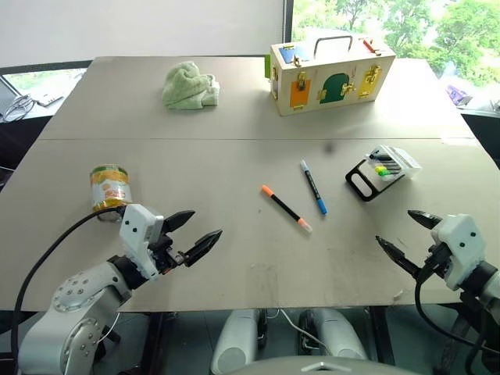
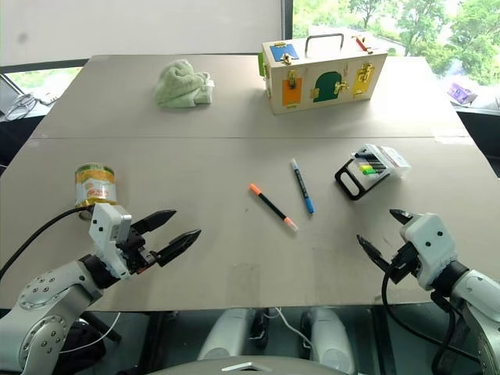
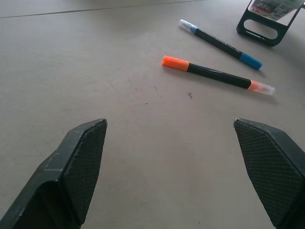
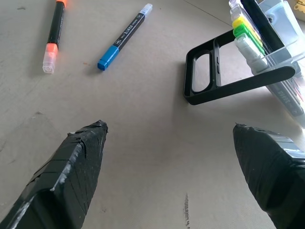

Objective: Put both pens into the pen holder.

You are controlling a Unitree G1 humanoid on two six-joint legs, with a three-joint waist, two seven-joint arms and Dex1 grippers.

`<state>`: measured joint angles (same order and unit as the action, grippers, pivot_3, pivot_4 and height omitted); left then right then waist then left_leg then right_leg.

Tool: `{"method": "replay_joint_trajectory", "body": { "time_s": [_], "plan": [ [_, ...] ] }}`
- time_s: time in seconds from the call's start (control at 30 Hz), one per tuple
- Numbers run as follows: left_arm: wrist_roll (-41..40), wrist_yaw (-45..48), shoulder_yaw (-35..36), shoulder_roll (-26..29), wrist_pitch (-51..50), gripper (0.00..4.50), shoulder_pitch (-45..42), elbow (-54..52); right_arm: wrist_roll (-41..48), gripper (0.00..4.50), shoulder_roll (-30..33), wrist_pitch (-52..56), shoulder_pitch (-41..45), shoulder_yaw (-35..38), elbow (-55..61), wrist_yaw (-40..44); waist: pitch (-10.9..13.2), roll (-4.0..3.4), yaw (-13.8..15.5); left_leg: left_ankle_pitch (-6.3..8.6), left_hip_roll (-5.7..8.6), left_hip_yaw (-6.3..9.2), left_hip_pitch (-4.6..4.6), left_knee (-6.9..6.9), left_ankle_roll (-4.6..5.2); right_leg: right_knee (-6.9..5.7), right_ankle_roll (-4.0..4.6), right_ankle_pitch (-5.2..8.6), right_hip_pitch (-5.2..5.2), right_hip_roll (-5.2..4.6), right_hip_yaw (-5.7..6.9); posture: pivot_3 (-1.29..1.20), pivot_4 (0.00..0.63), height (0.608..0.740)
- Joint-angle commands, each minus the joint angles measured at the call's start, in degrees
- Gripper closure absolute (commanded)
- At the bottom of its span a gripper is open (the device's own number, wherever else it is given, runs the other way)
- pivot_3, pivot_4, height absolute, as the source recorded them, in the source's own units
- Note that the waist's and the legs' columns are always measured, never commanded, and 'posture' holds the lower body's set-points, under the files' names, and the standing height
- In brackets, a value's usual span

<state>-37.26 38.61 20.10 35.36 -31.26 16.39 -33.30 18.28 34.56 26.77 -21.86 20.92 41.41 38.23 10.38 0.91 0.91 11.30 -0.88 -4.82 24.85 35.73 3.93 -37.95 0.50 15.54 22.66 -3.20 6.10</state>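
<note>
Two black-barrelled pens lie side by side near the middle of the table: one with an orange cap (image 1: pixel 285 208) and one with a blue cap (image 1: pixel 314 187). To their right the pen holder (image 1: pixel 380 171), a small black rack with a loop handle, lies on the table with yellow and green markers in it. My left gripper (image 1: pixel 195 232) hovers open over the table's near left, well short of the pens. My right gripper (image 1: pixel 405 235) is open at the near right, in front of the holder. Both are empty.
A wooden box (image 1: pixel 328 73) with coloured doors and latches stands at the back right. A green cloth (image 1: pixel 190 85) is bunched at the back centre-left. A yellow-labelled can (image 1: pixel 109 187) stands at the left, just beyond my left gripper.
</note>
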Motion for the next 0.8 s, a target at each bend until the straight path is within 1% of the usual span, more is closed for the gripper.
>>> {"method": "replay_joint_trajectory", "body": {
  "time_s": [0.03,0.1,0.13,0.17,0.27,0.33,0.4,0.47,0.53,0.63,0.7,0.8],
  "plan": [
    [-1.50,1.39,0.79,1.28,0.54,0.10,-1.18,-2.12,1.29,0.00,2.66,6.84,6.28,-3.82,3.62,-2.13,0.00,0.01,-0.14,0.00,0.00,-0.01,0.00,0.00,0.00,0.00,0.00,0.00,0.00,0.00,0.00,0.00,0.150,0.740],
    [-1.77,5.54,-0.04,3.79,1.87,0.10,-1.93,-3.38,3.74,0.00,6.89,23.39,19.13,-11.33,6.51,-4.66,0.04,0.04,-1.26,0.03,-0.07,-0.10,-0.05,0.03,0.04,-0.03,-0.02,-0.02,0.02,0.06,-0.08,0.00,0.150,0.740],
    [-1.93,7.27,-0.28,4.97,2.32,0.10,-2.37,-3.74,6.83,0.00,7.16,32.94,26.83,-14.10,6.19,-5.37,0.13,-0.08,-1.47,0.04,-0.15,-0.16,-0.11,0.09,0.06,-0.06,0.07,-0.04,0.02,0.06,-0.08,0.00,0.150,0.740],
    [-1.97,8.13,-0.48,5.67,2.58,0.10,-2.70,-3.76,9.02,0.00,6.88,39.07,31.80,-15.46,5.45,-5.80,0.18,-0.13,-1.69,0.03,-0.32,-0.27,-0.08,0.18,0.04,-0.04,0.21,-0.12,0.07,0.02,0.03,0.00,0.150,0.740],
    [-1.53,9.87,-0.95,7.57,3.26,0.10,-4.54,-3.52,11.52,0.00,2.16,56.48,48.35,-20.79,0.71,-8.55,0.11,-0.08,-1.30,0.03,-0.37,-0.12,-0.15,0.21,0.03,-0.03,0.33,-0.18,0.05,-0.05,0.31,0.00,0.150,0.740],
    [-2.23,10.89,-0.70,8.08,3.13,0.10,-5.45,-3.05,11.06,0.00,-0.58,63.05,56.57,-24.42,-2.68,-10.66,0.12,-0.09,-0.97,0.01,-0.37,-0.09,0.00,0.18,0.00,-0.04,0.38,-0.19,0.18,-0.05,0.38,0.00,0.150,0.740],
    [-2.14,11.75,-0.56,8.42,3.33,0.10,-5.75,-2.40,9.20,0.00,-2.55,65.19,63.75,-28.75,-8.61,-14.56,0.11,-0.09,-0.76,-0.17,-0.35,-0.17,0.21,0.17,-0.18,-0.05,0.43,-0.42,0.37,-0.05,0.36,0.00,0.150,0.740],
    [-1.95,12.54,-0.44,8.65,3.54,0.10,-5.81,-2.05,7.07,0.00,-7.45,65.73,70.84,-30.68,-19.54,-19.73,0.10,-0.07,-0.99,-0.23,-0.33,-0.20,0.38,0.21,-0.05,-0.03,0.42,-0.44,0.44,-0.05,0.35,0.00,0.150,0.740],
    [-2.29,12.83,-0.05,8.62,3.46,0.10,-6.16,-1.85,4.63,0.00,-12.96,65.73,77.14,-30.24,-30.66,-24.32,0.09,-0.05,-1.54,-0.23,-0.31,-0.31,0.48,0.24,-0.05,-0.04,0.40,-0.45,0.53,-0.05,0.32,0.00,0.150,0.740],
    [-2.52,13.17,0.52,8.68,3.41,0.10,-6.52,-1.63,1.47,0.00,-19.64,65.73,85.90,-27.67,-46.91,-27.90,0.08,-0.05,-1.73,-0.25,-0.31,-0.34,0.81,0.31,-0.06,-0.18,0.39,-0.48,0.82,0.01,0.36,0.00,0.150,0.740],
    [-2.32,13.34,0.61,8.72,3.60,0.10,-6.58,-1.54,-0.33,0.00,-22.70,65.62,90.42,-25.32,-56.40,-28.68,0.08,-0.05,-1.62,-0.25,-0.32,-0.34,0.85,0.36,-0.05,-0.21,0.39,-0.48,0.84,0.02,0.40,0.00,0.150,0.740],
    [-2.43,13.23,1.01,8.52,3.74,0.10,-6.22,-1.67,-2.10,0.00,-25.18,61.20,95.13,-25.93,-68.37,-28.42,0.08,-0.05,-1.61,-0.25,-0.31,-0.35,0.87,0.40,-0.05,-0.21,0.37,-0.49,0.83,0.01,0.40,0.00,0.150,0.740]
  ]
}}
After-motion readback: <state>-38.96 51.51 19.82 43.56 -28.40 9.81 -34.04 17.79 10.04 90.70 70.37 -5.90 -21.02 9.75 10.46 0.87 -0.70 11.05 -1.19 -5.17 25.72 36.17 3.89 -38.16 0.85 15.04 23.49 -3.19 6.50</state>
